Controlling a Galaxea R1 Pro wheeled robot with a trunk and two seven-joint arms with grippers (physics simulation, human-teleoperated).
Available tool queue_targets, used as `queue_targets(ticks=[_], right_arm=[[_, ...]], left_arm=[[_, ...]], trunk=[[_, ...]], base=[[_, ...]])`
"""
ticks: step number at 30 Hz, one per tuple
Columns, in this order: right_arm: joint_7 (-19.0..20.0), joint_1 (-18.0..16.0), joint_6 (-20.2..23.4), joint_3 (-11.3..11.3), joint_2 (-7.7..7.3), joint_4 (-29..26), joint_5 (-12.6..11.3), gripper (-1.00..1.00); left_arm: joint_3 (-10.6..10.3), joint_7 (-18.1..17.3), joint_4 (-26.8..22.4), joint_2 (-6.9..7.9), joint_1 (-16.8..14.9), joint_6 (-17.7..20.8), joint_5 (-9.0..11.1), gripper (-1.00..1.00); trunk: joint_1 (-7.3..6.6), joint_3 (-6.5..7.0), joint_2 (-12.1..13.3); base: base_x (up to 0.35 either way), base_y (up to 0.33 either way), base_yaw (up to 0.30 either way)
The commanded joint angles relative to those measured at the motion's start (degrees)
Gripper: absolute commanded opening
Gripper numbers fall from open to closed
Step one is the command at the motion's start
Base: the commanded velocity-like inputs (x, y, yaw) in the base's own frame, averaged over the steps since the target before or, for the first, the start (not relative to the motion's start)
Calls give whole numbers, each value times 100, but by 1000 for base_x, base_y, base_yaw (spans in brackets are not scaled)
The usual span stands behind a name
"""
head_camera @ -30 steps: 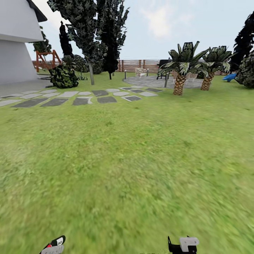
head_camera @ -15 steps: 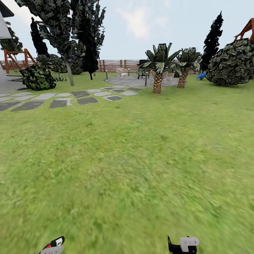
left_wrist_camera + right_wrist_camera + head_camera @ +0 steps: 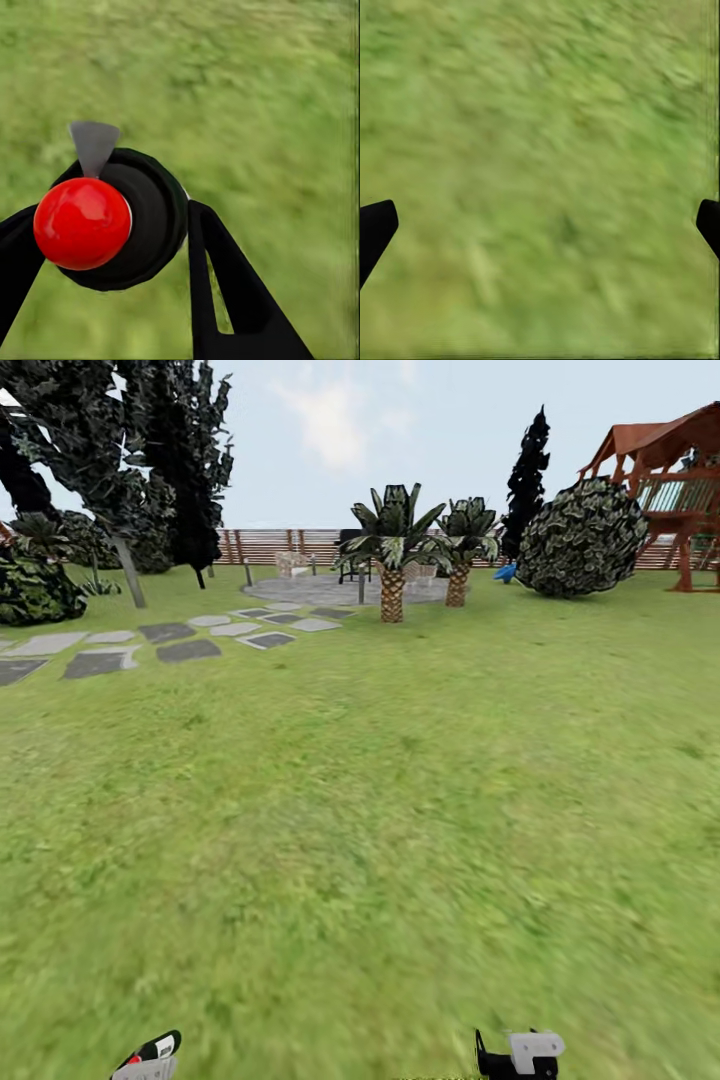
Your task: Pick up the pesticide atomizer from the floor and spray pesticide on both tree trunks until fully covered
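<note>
My left gripper is shut on the pesticide atomizer, a black round body with a red ball top and a grey nozzle, held over grass. The left gripper's tip peeks in at the bottom edge of the head view. The right gripper hangs open over bare grass with nothing between its fingers, and it also sits low in the head view. Far off at the left stands a tall tree with a bare pale trunk.
Green lawn stretches ahead. Grey stepping stones run at the left. Two short palms stand mid-distance by a paved circle. A round bush, a wooden play structure, dark conifers and a slat fence ring the back.
The whole head view has swung right: the white building left the picture, and the bush and play structure came in. Both grippers keep their places at the bottom edge.
</note>
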Motion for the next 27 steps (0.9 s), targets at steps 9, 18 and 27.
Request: queue_targets(ticks=[9, 18, 27], right_arm=[[-26, -4, -10, 49, 1, 4, -29, 100], [-26, -4, -10, 49, 1, 4, -30, 100], [-26, -4, -10, 49, 1, 4, -29, 100]], left_arm=[[8, -62, -5, -17, -3, 0, 36, -100], [7, -128, 1, 0, -2, -18, 76, -100], [33, -54, -6, 1, -2, -5, 90, -100]], trunk=[[-1, -5, -2], [-1, -5, -2], [-1, -5, -2]], base=[[0, -2, -294], [0, 0, -294], [0, 0, -294]])
